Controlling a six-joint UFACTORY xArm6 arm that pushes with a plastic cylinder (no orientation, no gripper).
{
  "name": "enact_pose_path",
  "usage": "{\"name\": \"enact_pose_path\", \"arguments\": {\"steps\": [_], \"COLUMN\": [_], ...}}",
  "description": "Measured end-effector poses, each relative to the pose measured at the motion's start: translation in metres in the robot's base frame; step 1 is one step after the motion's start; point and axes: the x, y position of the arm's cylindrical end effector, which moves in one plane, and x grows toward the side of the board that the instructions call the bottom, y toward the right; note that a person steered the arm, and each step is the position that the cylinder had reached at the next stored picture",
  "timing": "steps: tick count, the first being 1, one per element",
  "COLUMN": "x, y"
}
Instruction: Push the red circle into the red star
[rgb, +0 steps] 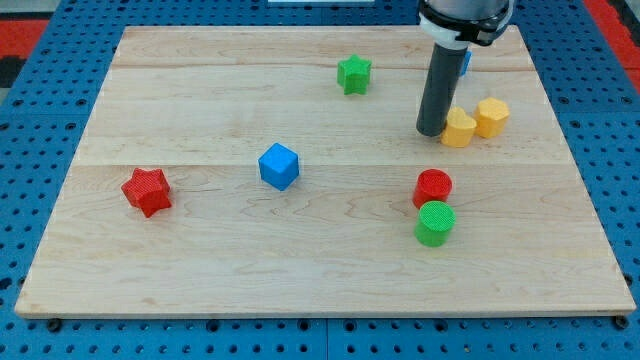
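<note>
Red circle (433, 186): lies on the bench toward the view's right, below my tip and well apart from it; touching or just beside the green circle at its lower edge.
My tip (431, 133): a plain rod end with nothing to spread or pinch, set down on the board at the view's upper right, touching or just beside the left yellow block.
Yellow blocks: one (460, 128) right at the tip's right side, a second, hexagon-like one (492, 116) just beside it further right.
Blue block behind the rod (465, 61): only a sliver shows at the rod's right edge; shape cannot be told.
Green star (353, 73): near the view's top, left of the rod.
Green circle (435, 222): just below the red circle.
Blue cube (279, 166): near the board's middle, roughly between the red circle and the red star.
Red star (147, 190): far at the view's left, well apart from the red circle.
Bench (200, 270): pale wooden board in planks, resting on a blue perforated surface; red matting shows at the upper corners.
</note>
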Motion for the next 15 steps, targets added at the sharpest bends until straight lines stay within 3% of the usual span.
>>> {"name": "enact_pose_path", "arguments": {"steps": [2,6,11,12,14,15], "x": [0.000,0.001,0.082,0.098,0.095,0.085], "y": [0.015,-0.044,0.034,0.025,-0.051,-0.061]}}
